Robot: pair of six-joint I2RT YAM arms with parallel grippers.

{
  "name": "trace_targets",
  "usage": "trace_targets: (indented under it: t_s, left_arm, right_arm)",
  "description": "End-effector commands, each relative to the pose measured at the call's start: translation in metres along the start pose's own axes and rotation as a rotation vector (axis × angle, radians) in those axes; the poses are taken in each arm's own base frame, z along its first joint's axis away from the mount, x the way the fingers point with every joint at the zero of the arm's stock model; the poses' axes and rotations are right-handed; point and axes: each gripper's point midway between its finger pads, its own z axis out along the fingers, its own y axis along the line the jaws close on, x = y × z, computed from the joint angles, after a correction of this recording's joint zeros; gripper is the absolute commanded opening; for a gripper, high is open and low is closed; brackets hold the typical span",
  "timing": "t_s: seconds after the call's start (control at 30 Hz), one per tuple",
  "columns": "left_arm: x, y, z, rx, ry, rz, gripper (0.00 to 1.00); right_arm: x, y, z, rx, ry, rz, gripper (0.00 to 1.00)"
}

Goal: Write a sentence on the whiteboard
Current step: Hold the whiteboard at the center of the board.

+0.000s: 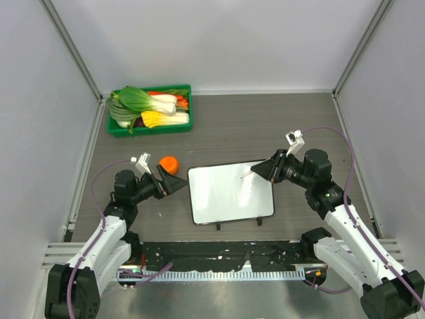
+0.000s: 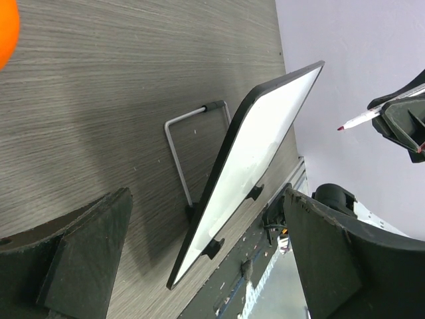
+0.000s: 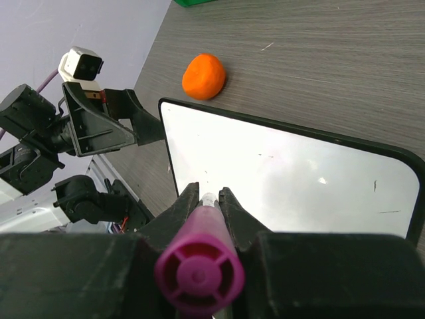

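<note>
The whiteboard (image 1: pixel 229 193) stands tilted on its wire stand (image 2: pixel 176 143) at the table's near middle. Its face is blank, and no sentence shows on it in any view. My right gripper (image 1: pixel 267 167) is shut on a marker (image 1: pixel 247 173) with a magenta end (image 3: pixel 199 266). The marker's tip is held in the air, well clear of the board's face. My left gripper (image 1: pixel 175 184) is open and empty, close to the board's left edge (image 2: pixel 259 146). The left wrist view also shows the marker (image 2: pixel 362 119).
An orange (image 1: pixel 169 163) lies just behind my left gripper, left of the board. A green tray (image 1: pixel 149 131) with vegetables stands at the back left. Walls enclose the table on three sides.
</note>
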Motion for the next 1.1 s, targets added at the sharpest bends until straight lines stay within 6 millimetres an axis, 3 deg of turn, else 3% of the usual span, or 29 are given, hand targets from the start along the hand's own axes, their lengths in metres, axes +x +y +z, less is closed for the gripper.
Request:
trace_targets:
  t_s: [0.0, 0.5, 0.87, 1.07]
  left_arm:
    - [-0.005, -0.01, 0.002, 0.034, -0.005, 0.044, 1.0]
    - [0.004, 0.002, 0.008, -0.016, 0.037, 0.044, 1.0]
    - [0.011, 0.007, 0.008, -0.045, 0.055, 0.056, 1.0]
    - [0.013, 0.007, 0.008, -0.054, 0.063, 0.065, 1.0]
  right_arm:
    - [-0.013, 0.01, -0.001, -0.038, -0.055, -0.035, 0.01]
    - [-0.016, 0.019, 0.003, -0.015, -0.051, -0.077, 0.01]
    - [0.007, 0.049, 0.026, 0.055, -0.028, -0.218, 0.01]
    - [0.019, 0.06, 0.034, 0.007, -0.002, -0.223, 0.01]
